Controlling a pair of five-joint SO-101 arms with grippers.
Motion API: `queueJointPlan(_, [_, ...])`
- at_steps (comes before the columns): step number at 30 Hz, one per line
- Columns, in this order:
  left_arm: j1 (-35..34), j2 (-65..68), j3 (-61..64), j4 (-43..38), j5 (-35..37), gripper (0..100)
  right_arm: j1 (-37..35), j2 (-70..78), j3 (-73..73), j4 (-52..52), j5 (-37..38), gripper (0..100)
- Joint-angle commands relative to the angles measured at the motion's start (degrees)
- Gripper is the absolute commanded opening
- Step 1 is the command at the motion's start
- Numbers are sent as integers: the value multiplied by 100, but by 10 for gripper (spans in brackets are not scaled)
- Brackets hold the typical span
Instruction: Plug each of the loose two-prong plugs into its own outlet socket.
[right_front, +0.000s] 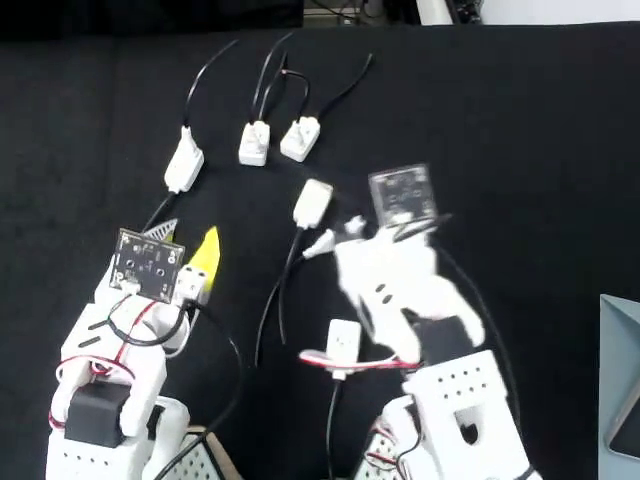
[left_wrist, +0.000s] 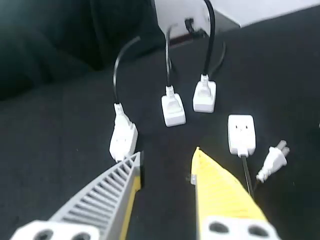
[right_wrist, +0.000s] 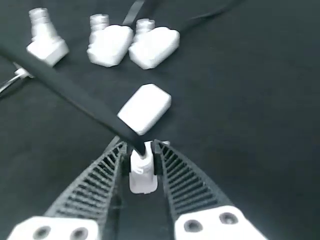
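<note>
Right wrist view gives you the closest thing first: your right end effector is clamped on the loose plug, with a finger pressed to each flank of its white body. The plug's cord leaves past the fingertips and slants away, so the cord end leads and the prongs are hidden from that camera. I judge this hold good for dragging the plug, less so for pushing it home.

Just ahead of the fingertips, not touching them, the empty socket lies flat on the black tabletop. It is the likely mate for what you hold. Well beyond it sit three joined pairs in a row. Their plugs look seated, so leave them alone.

Your left end effector holds nothing, its grey and yellow fingers spread apart. It sits well above the tabletop with one joined pair just past the grey fingertip and the empty socket farther off on the yellow side. Spread like that, it looks ready to steady the socket while you press the plug in.
</note>
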Motion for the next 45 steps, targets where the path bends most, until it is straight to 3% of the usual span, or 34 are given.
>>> queueJointPlan(1, [-48,413,-488,70,70,175,607,57,-286,18,53,14])
queueJointPlan(5, [-48,1697,-1156,167,79,180,905,57,-84,-9,26,14])
queueJointPlan(10, [-31,3666,-2387,563,105,273,1204,57,101,-185,35,14])
queueJointPlan(19, [769,6505,-3670,536,70,274,1398,57,426,-633,53,14])
queueJointPlan(26, [1103,8149,-4127,-387,114,273,1380,57,444,-624,53,14])
queueJointPlan(30, [1332,8844,-4127,-844,114,270,1371,57,488,-633,53,14])
queueJointPlan(36, [1516,9336,-4127,-1354,79,178,1371,57,488,-615,53,14])
queueJointPlan(45, [1508,9688,-4066,-1486,105,101,1371,57,497,-607,53,14])
